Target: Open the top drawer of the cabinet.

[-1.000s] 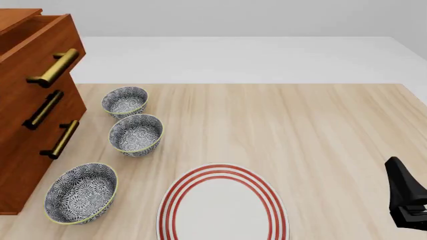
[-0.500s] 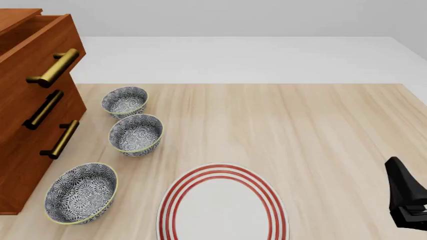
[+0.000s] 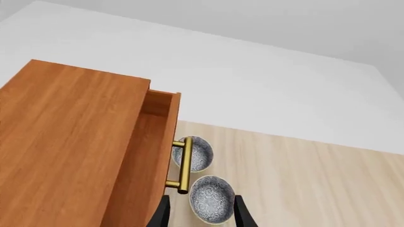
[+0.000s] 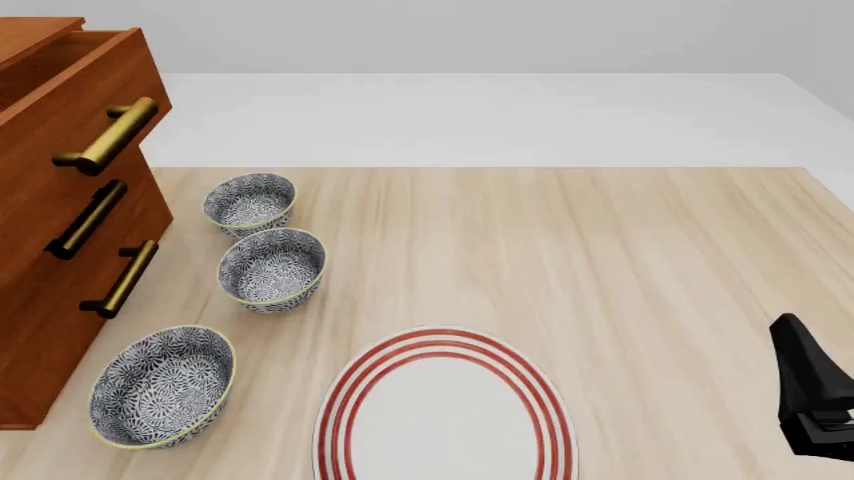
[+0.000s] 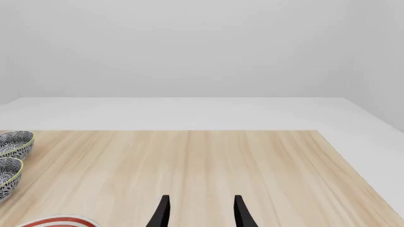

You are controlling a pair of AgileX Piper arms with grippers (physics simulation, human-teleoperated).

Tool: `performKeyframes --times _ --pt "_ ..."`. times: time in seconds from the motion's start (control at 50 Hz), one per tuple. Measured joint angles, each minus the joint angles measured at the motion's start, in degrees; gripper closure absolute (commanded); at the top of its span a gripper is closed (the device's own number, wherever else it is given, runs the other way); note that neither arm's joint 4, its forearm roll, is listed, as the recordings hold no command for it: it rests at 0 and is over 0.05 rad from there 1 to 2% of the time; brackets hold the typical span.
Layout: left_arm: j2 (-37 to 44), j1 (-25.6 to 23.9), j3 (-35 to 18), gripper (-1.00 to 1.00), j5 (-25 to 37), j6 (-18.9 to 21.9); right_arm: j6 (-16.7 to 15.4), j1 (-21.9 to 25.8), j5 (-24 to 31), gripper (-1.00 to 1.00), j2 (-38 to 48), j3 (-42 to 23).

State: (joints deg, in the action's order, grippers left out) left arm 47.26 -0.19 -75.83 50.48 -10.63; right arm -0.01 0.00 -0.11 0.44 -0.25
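Note:
The cabinet point(image 4: 30, 345) stands at the table's left edge. Its top drawer point(image 4: 83, 88) sticks out past the two lower drawers, with its brass handle point(image 4: 110, 136) in front. In the left wrist view I look down on the cabinet top point(image 3: 69, 142), the pulled-out top drawer point(image 3: 156, 137) and its handle point(image 3: 183, 165). My left gripper point(image 3: 200, 217) is open and empty, above and clear of the handle. My right gripper point(image 5: 200, 213) is open and empty over bare table; its arm point(image 4: 811, 395) shows at the front right.
Three patterned bowls point(image 4: 250, 203) point(image 4: 272, 268) point(image 4: 162, 385) stand in a row right of the cabinet. A red-ringed white plate point(image 4: 445, 415) lies at the front middle. Two bowls point(image 3: 211, 198) lie under the drawer handle in the left wrist view.

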Motion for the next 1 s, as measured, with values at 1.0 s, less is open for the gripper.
performKeyframes --times 1.0 --pt "4.2 2.8 0.6 -1.00 -1.8 2.1 0.0 0.0 0.0 -1.00 0.0 0.0"
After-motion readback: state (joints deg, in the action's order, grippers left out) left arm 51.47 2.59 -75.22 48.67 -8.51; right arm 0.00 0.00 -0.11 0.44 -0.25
